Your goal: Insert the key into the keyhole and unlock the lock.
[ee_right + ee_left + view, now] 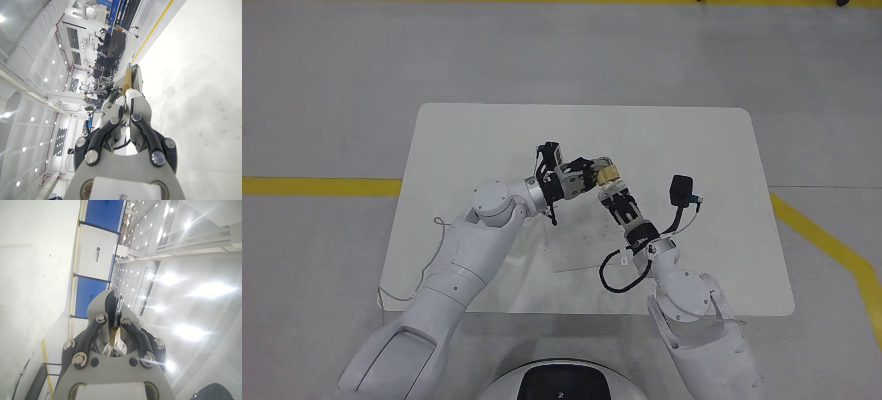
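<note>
Here, with right claw pinched on the key (pixel 120 301) and left claw clamped around the lock (pixel 127 80) just beyond the right tips: align blade squarely with keyhole, push straight, then twist gently.

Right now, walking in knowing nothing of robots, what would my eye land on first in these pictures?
The left end effector and right end effector meet almost tip to tip above the middle of the white table. Between them glints a brass lock, clamped in the left one's fingers. The right one pinches what looks like a key.
</note>
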